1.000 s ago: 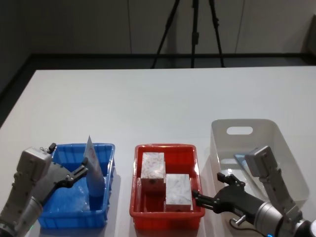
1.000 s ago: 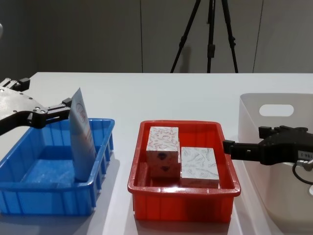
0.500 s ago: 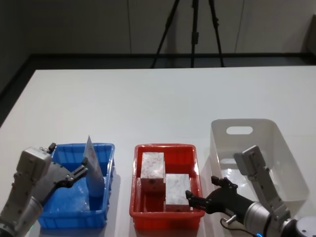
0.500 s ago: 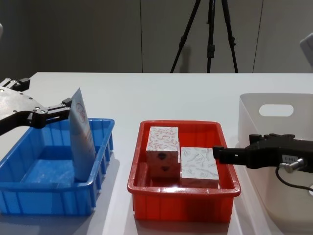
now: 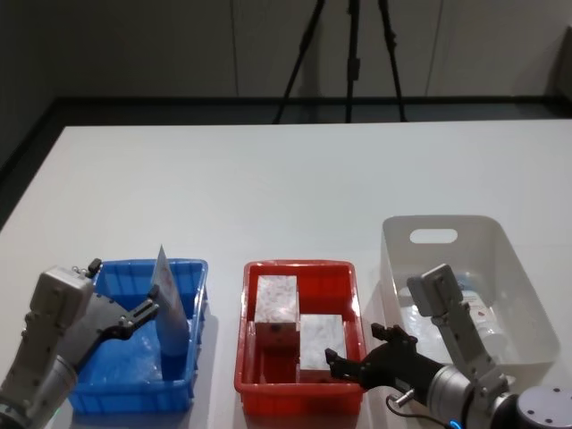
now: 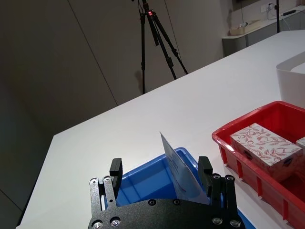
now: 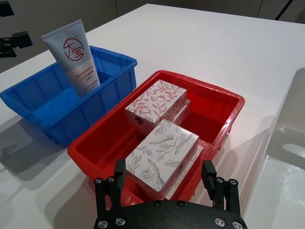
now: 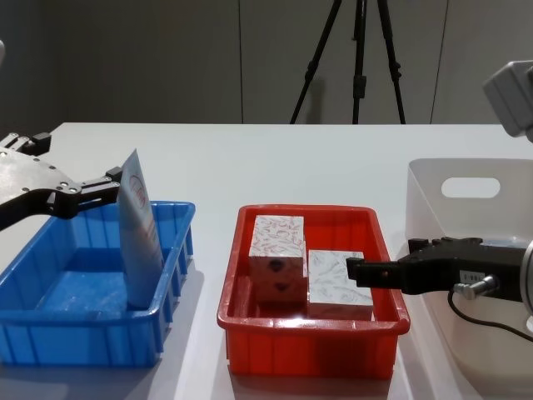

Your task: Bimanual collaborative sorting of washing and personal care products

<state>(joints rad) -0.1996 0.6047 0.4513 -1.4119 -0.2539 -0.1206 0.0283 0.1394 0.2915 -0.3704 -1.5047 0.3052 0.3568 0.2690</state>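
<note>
**A:** What do we have on the desk (image 5: 268,179)?

**B:** White bin (image 5: 444,221) on our right, blue bin (image 5: 134,265) on our left, red bin (image 5: 299,265) between them. One tube (image 5: 170,313) stands tilted in the blue bin. Two stacks of boxes touch in the red bin, the far box (image 5: 277,299) and the near box (image 5: 320,344) on top.

**A:** And the fingers?

**B:** The left gripper (image 6: 160,163) is spread either side of the tube. The right gripper (image 7: 164,167) is spread just before the near box.

**A:** Procedure?

**B:** We judge the near box is next. We centre the fingers across it, clear the bin wall and the neighbouring box, then close.
</note>
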